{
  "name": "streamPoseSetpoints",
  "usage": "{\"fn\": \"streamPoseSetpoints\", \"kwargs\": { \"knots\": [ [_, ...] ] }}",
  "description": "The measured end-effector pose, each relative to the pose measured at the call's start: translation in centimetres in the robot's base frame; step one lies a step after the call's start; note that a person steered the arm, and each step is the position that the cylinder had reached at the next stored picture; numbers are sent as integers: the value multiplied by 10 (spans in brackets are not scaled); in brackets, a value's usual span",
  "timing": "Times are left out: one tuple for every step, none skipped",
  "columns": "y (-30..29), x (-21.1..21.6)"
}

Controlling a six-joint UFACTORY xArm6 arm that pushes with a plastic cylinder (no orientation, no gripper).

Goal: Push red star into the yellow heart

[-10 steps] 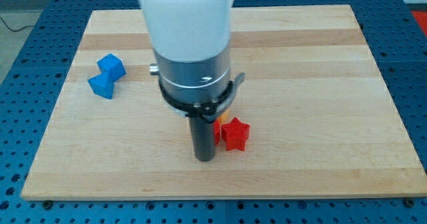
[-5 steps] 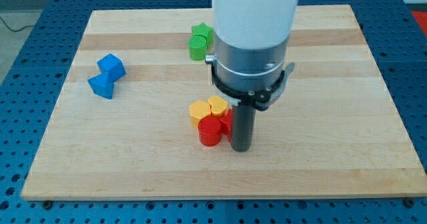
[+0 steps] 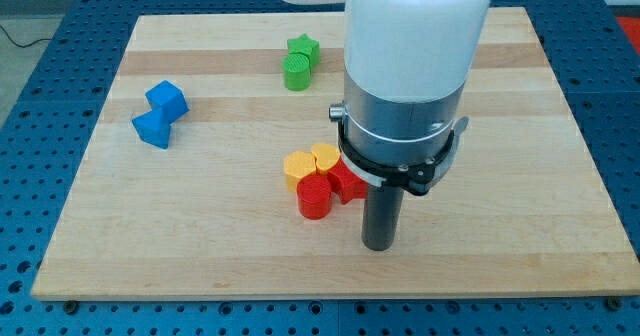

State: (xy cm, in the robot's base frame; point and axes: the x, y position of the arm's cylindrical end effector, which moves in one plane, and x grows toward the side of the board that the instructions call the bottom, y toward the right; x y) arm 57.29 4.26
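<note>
- One rod end, my tip [image 3: 377, 246], rests nearest us, just right of the red cylinder [image 3: 314, 198]; we have no claw.
- Red star [image 3: 347, 181] touches the yellow heart [image 3: 325, 159] beside a yellow block [image 3: 298, 167].
- Farther: blue blocks [image 3: 160, 114], green blocks [image 3: 299, 62].

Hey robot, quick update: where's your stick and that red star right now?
My tip just right of the cluster, off the blocks. Red star against yellow heart. Red cylinder alongside; nothing blocking.

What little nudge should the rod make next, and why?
Probably none, or a light push toward the view's left: my tip sits just right of and below the red star, which already seems pressed against the yellow heart.
</note>
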Motion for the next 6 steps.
{"fn": "streamPoseSetpoints", "kwargs": {
  "knots": [
    [0, 0],
    [50, 1],
    [140, -2],
    [219, -40],
    [231, -144],
    [228, -235]
  ]
}}
